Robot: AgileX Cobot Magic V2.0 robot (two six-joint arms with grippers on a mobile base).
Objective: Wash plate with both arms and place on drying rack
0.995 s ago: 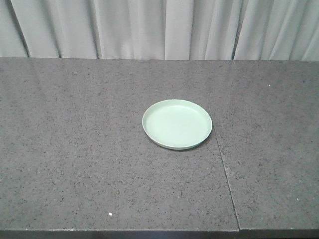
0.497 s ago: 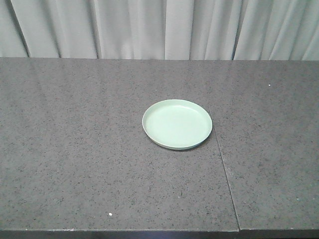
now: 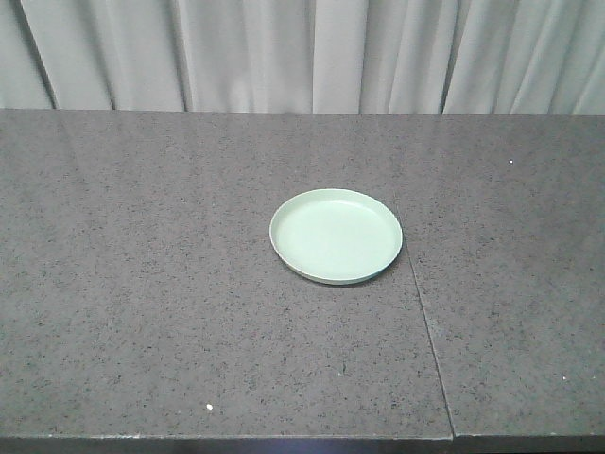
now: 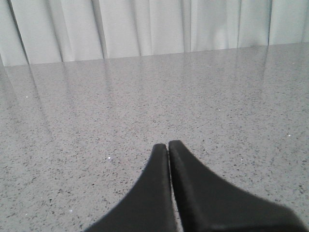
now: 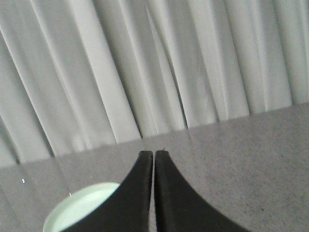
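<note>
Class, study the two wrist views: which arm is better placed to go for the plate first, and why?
Probably the right: the right gripper has the plate in its view, low and left of its closed tips. The left gripper faces only countertop and curtain.

From here my rig shows only as matte black: the left claw (image 4: 168, 145) and right claw (image 5: 153, 153), both smooth, unmarked, tapering to rounded tips.
</note>
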